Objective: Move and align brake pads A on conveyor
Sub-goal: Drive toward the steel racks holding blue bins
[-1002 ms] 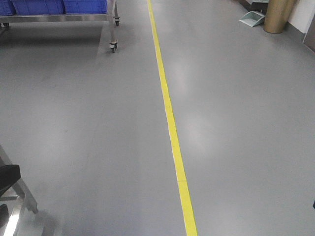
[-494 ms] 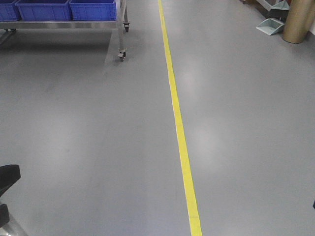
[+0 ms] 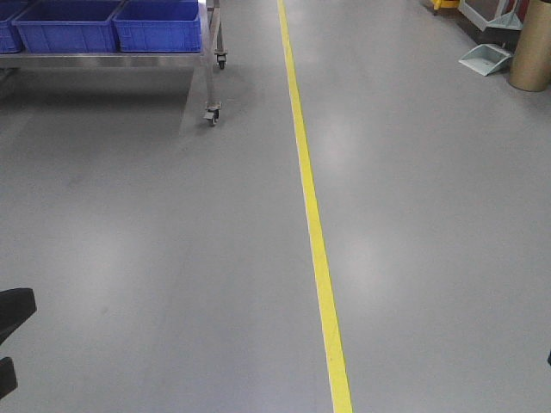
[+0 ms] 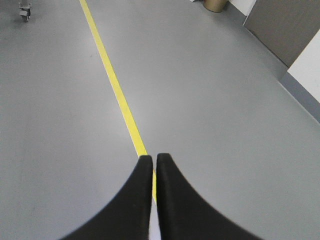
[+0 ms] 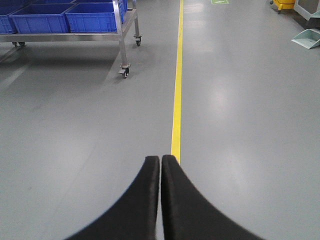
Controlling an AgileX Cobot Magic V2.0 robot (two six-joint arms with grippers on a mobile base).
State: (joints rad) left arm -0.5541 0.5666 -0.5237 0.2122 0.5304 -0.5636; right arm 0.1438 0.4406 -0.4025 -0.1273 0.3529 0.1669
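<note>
The brake pads A and the conveyor are out of view in every frame. My left gripper (image 4: 154,158) is shut with nothing between its black fingers, held over the grey floor and a yellow floor line (image 4: 114,85). My right gripper (image 5: 160,159) is likewise shut and empty above the same yellow floor line (image 5: 177,90). In the front view only a dark edge of the left arm (image 3: 13,311) shows at the lower left.
A steel wheeled trolley (image 3: 209,69) carrying blue bins (image 3: 112,24) stands at the far left, also the trolley (image 5: 121,45) in the right wrist view. A dustpan (image 3: 485,58) and a brown cylinder (image 3: 532,52) sit at the far right. A grey door (image 4: 285,27) shows at the right.
The front view has shifted: the trolley and blue bins moved right and lower in frame, the dustpan and cylinder slid right, and the steel frame at the lower left dropped out of view.
</note>
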